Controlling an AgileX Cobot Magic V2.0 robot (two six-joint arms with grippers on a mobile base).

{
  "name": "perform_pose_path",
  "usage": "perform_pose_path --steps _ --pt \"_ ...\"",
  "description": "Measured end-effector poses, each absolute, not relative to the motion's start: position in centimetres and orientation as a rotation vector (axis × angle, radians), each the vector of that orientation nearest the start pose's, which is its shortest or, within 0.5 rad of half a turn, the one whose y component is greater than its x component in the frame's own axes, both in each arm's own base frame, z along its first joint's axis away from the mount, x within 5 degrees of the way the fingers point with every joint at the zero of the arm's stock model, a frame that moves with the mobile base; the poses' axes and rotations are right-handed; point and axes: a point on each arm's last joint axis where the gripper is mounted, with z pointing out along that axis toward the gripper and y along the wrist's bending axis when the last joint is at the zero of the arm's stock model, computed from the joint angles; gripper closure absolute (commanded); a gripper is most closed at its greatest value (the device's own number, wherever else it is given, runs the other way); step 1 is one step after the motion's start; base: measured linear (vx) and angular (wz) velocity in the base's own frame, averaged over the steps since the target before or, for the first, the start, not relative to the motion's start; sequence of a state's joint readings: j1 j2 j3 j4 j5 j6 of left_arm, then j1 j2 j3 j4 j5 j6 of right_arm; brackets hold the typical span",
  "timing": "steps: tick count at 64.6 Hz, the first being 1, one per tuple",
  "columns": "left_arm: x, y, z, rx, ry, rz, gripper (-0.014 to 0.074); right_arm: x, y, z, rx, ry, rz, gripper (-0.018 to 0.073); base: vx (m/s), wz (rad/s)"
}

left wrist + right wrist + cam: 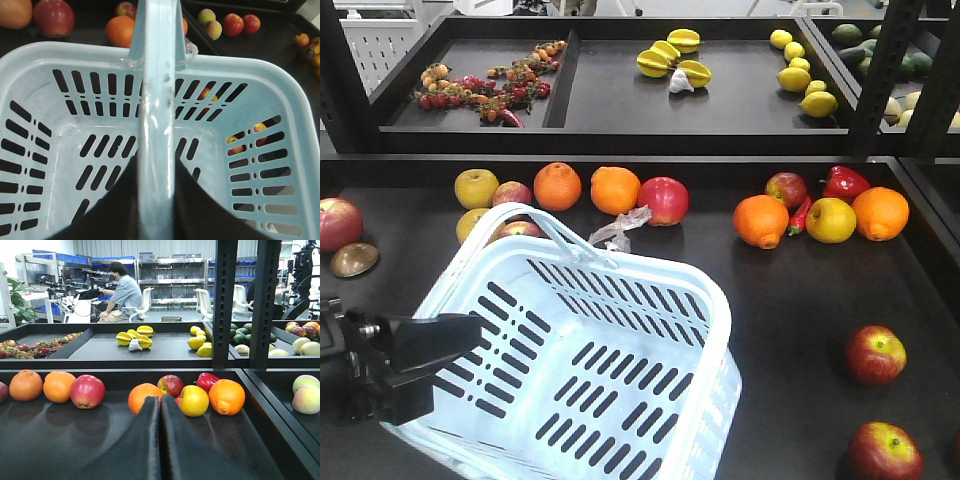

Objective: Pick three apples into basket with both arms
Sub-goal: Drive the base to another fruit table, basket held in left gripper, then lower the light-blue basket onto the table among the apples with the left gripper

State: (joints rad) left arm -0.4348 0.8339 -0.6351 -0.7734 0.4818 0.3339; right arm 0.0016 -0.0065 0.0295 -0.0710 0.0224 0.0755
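left hand [156, 165] pinches the handle [157, 75] of the tilted basket [680, 277]; right hand [160, 399] pressed together. a slip could swing it onto apples [875, 354] right of it.

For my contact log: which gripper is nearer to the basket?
Left. The left gripper is at the basket, its fingers flanking the handle. The right gripper is shut above the shelf; no basket shows in its view.
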Motion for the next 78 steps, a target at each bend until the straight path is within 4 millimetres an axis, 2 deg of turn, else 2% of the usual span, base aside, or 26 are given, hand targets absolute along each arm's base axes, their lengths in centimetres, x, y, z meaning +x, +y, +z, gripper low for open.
perform_pose_path --steps 33,44,54,62,78 --pt "14.1 -9.8 31.7 0.216 2.067 -0.872 0.0604 5.7 0.0 20.2 0.003 1.529 0.004 0.0568 0.0 0.0" --pt "15.2 -10.5 33.3 0.366 2.02 -0.815 0.0604 5.7 0.0 20.2 0.003 1.529 0.004 0.0568 0.0 0.0" --pt "17.6 -12.0 35.2 0.558 1.982 -0.751 0.0604 5.7 0.0 20.2 0.003 1.529 0.004 0.0568 0.0 0.0" --pt "20.9 -13.9 36.1 0.705 1.978 -0.72 0.0604 5.7 0.0 20.2 0.003 1.529 0.004 0.0568 0.0 0.0" --pt "27.5 -17.9 34.8 0.973 2.032 -0.732 0.0604 5.7 0.0 20.2 0.003 1.529 0.004 0.0568 0.0 0.0"
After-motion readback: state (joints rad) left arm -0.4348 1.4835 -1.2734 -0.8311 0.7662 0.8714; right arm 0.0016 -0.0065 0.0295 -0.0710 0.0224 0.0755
